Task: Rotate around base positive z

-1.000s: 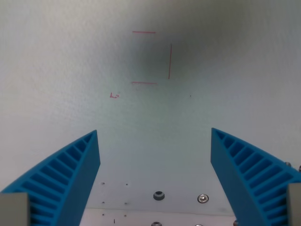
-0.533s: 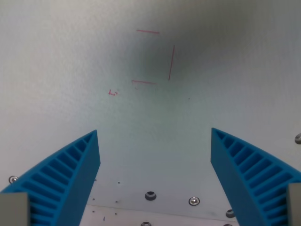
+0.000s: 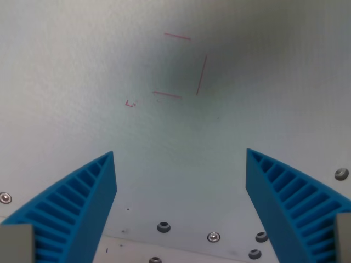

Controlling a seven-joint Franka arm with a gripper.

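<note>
My gripper (image 3: 181, 156) is open and empty, its two blue ribbed fingers (image 3: 77, 205) spread wide at the wrist view's lower left and lower right. Below it lies a pale white table surface (image 3: 66, 71). Red pen marks (image 3: 186, 66) form three sides of a square near the top centre, slightly tilted in the picture, with a small red scribble (image 3: 130, 103) to their left. No object sits between the fingers.
Several screws and bolt holes (image 3: 213, 236) run along a seam of the table at the bottom of the wrist view. One screw (image 3: 5, 197) shows at the far left and one (image 3: 341, 173) at the far right.
The whole scene has turned in the picture: the red marks now tilt and the screws have shifted leftwards, with new ones appearing at both edges. The camera has rotated. The fingers stay equally open.
</note>
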